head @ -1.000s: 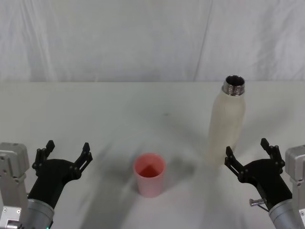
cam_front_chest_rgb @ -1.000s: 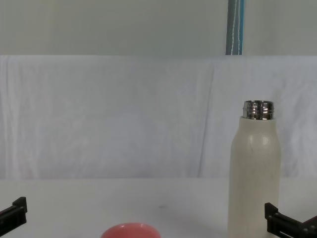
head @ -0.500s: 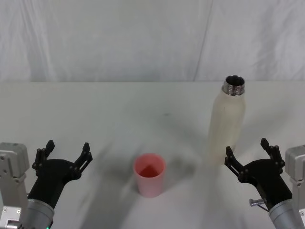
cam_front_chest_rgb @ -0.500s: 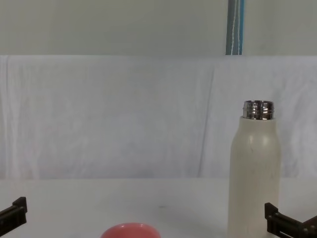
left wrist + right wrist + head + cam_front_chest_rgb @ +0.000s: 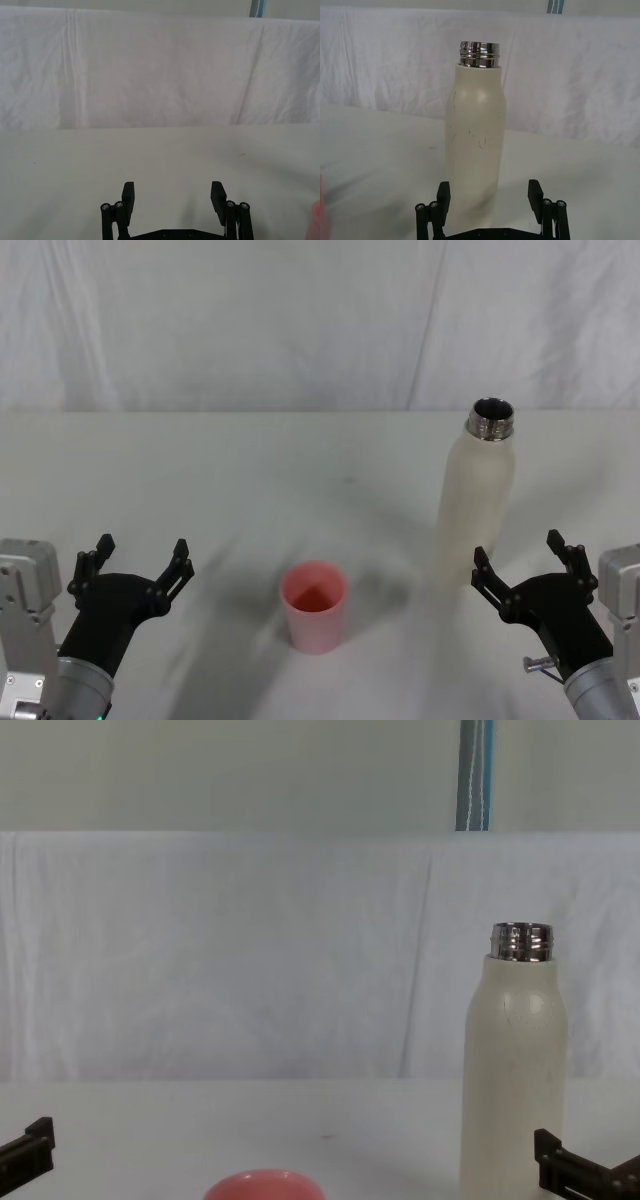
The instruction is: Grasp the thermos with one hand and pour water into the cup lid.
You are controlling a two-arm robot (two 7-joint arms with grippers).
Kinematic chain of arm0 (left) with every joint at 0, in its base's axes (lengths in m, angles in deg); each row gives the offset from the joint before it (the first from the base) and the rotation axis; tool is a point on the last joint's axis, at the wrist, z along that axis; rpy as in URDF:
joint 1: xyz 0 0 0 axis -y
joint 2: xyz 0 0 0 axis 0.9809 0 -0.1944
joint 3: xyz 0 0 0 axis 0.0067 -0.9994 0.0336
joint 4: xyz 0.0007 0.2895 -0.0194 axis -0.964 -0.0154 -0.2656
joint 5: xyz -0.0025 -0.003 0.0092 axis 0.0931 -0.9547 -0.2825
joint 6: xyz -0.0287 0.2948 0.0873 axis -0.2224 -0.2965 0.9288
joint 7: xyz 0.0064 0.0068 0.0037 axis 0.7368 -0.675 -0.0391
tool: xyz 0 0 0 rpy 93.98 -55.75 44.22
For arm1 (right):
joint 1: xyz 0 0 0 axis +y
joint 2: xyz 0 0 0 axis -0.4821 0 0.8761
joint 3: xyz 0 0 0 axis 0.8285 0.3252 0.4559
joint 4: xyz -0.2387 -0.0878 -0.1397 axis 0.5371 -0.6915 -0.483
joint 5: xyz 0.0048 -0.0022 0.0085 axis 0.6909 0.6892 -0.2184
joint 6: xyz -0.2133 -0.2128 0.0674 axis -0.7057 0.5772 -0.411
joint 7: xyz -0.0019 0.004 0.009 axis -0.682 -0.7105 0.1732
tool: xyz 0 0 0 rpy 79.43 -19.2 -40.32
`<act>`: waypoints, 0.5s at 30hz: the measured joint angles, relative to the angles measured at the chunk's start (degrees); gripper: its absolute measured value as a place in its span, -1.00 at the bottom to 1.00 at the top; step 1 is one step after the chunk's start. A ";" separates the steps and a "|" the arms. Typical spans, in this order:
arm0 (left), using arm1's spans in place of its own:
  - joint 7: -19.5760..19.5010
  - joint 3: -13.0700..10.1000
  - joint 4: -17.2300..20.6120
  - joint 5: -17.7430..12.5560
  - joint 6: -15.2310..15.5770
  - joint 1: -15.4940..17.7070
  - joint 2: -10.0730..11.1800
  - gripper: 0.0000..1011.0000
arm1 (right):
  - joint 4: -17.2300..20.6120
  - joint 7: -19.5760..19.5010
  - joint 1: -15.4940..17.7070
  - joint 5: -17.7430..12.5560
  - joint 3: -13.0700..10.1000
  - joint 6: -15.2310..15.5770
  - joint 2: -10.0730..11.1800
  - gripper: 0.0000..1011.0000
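A white table (image 5: 250,460) backed by a white cloth backdrop (image 5: 300,320) holds the upright thermos (image 5: 476,495) and the pink cup lid (image 5: 314,606). The left gripper (image 5: 135,565) and the right gripper (image 5: 525,562) hover low with fingers spread, empty.

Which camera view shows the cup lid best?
The head view: the whole cup lid stands upright there, its open mouth visible. The chest view shows just its rim; the left wrist view a pink sliver at the frame edge.

A white table (image 5: 250,470) stands before a creased white cloth backdrop (image 5: 250,320).
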 joint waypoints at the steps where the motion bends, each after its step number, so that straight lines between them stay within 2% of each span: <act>1: 0.00 0.00 0.00 0.00 0.00 0.00 0.00 0.98 | 0.00 0.00 0.00 0.00 0.00 0.00 0.00 0.98; 15: 0.00 0.00 0.00 0.00 0.00 0.00 0.00 0.98 | 0.00 0.00 0.00 0.00 0.00 0.00 0.00 0.98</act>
